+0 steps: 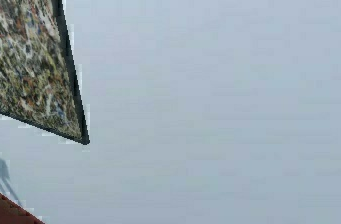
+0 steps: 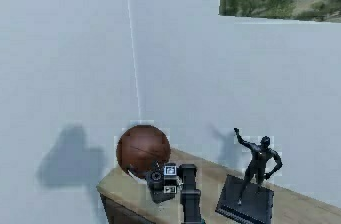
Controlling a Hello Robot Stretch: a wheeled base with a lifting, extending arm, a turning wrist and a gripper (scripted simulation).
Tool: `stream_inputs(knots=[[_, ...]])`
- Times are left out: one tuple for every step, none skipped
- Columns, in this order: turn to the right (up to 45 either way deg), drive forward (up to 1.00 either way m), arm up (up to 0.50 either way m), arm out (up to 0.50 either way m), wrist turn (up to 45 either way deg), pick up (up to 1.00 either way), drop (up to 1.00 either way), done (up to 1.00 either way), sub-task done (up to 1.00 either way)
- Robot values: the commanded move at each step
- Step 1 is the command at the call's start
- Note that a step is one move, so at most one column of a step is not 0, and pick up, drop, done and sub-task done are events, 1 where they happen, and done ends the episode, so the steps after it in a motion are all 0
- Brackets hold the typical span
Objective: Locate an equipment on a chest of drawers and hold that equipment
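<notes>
Arm point(image 2: 191, 200): dark square bar rising from the bottom edge of the arm side view, just right of centre, with two white marker squares at its far end.
Gripper point(image 2: 159, 188): dark body at the bar's upper left, low against the ball; finger state cannot be told, nor whether anything is held.
Ball point(image 2: 141, 148): reddish-brown, round, resting at the left end of the wooden chest top point(image 2: 206, 172), centre of the frame.
Statue point(image 2: 256, 165): dark figure, one arm raised, on a black base, lower right.
Painting point(image 1: 28, 60): dark-framed, upper left of the forward view, on a pale wall point(image 1: 228, 110).
</notes>
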Motion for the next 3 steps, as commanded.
stream_inputs(knots=[[0.0, 0.0, 0.0, 0.0, 0.0, 1.0, 0.0, 0.0, 0.0], [0.0, 0.0, 0.1, 0.0, 0.0, 0.0, 0.0, 0.0, 0.0], [0.0, 0.0, 0.0, 0.0, 0.0, 0.0, 0.0, 1.0, 0.0]])
